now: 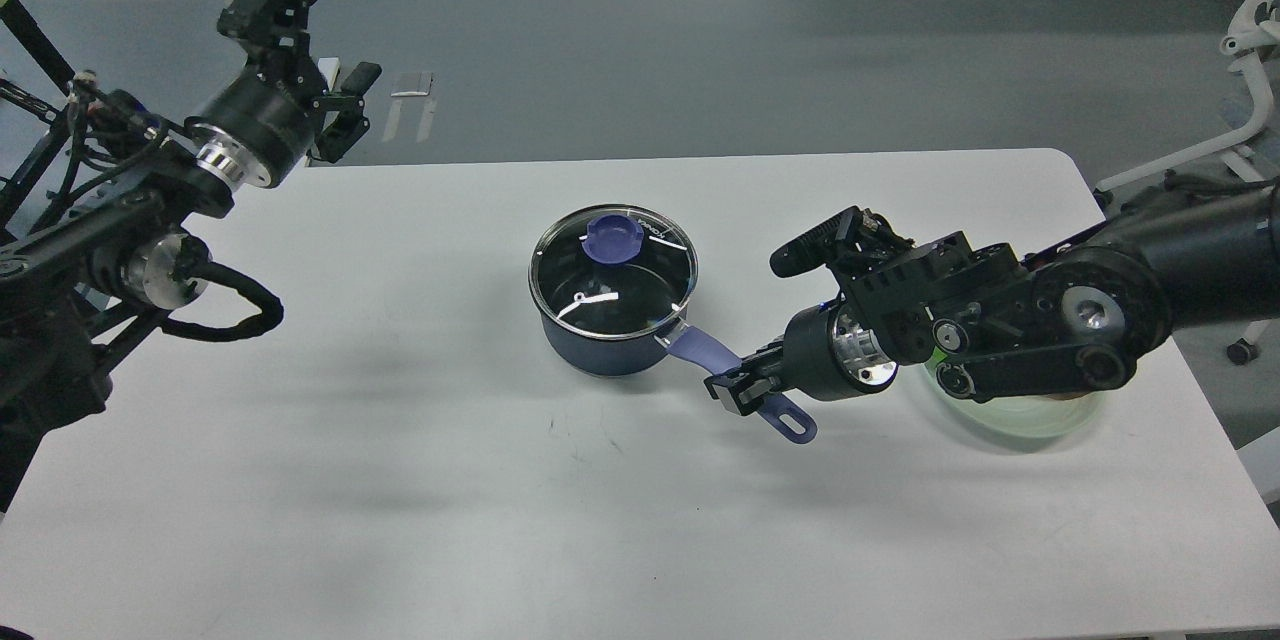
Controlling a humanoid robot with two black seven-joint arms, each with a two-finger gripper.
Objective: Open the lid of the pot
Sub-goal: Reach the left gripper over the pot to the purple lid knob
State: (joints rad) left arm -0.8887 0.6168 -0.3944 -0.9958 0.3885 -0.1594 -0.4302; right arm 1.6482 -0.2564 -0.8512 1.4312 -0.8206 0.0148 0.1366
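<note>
The dark navy pot [600, 345] stands at the middle of the white table [400, 480]. Its lavender handle [700, 348] points to the front right. The clear glass lid [612, 272] with a steel rim sits flat on the pot, its purple-blue knob [616, 239] toward the far side. My right gripper [738, 390] comes in from the right, and its fingers are closed on the handle just before the end hole. My left gripper [335, 45] hangs open and empty above the table's far left corner, well away from the pot.
A pale green plate [1040, 417] lies on the table at the right, mostly under my right forearm. A white chair base [1245, 120] stands off the table's right edge. Grey floor lies beyond the far edge.
</note>
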